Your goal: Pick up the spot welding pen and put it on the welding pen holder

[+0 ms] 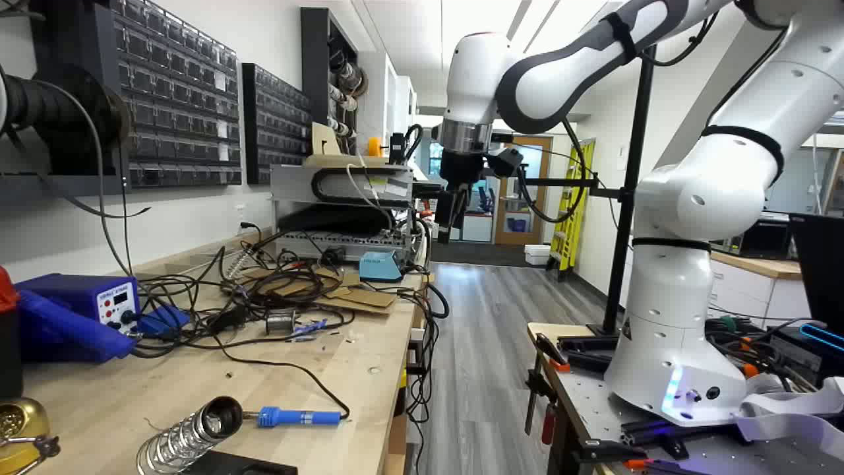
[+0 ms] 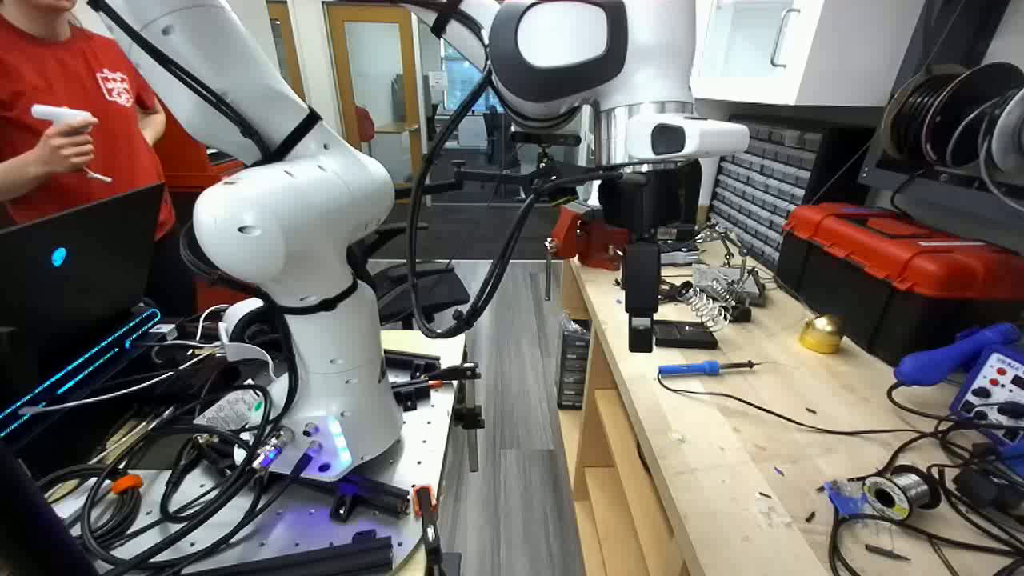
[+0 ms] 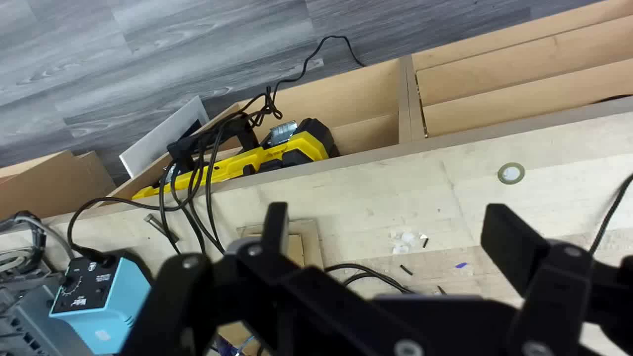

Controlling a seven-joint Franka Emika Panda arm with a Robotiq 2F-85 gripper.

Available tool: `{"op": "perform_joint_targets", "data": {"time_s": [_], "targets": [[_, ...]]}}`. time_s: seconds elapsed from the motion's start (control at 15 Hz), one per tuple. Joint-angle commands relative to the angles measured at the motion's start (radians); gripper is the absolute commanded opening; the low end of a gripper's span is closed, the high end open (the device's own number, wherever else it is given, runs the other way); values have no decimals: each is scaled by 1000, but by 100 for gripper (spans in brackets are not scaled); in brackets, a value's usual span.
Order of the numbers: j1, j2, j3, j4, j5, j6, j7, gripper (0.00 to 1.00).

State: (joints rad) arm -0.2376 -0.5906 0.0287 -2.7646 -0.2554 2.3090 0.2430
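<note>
Blue welding pen [image 2: 688,369] lies on bench [image 2: 720,472], near its holder [image 2: 692,334]

The pen rests on its side; the holder stands apart from it, at twelve o'clock in an exterior view. Outward there, a blue-cased station [image 2: 994,392] is at three o'clock, a solder spool [image 2: 910,486] at four and a red-lidded toolbox [image 2: 904,248] at two. Well apart from the pen, at one o'clock in an exterior view, hangs the gripper [image 1: 448,225]; the wrist view shows its fingers [image 3: 274,227] spread wide.
</note>
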Motion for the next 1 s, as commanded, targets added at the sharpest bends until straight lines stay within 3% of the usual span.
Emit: {"op": "perform_joint_targets", "data": {"time_s": [0.0,0.53,0.93], "targets": [[5,-1,-5,2,-3,-4,2,100],[8,5,-5,5,2,-3,5,100],[63,63,18,25,77,15,38,100]]}}
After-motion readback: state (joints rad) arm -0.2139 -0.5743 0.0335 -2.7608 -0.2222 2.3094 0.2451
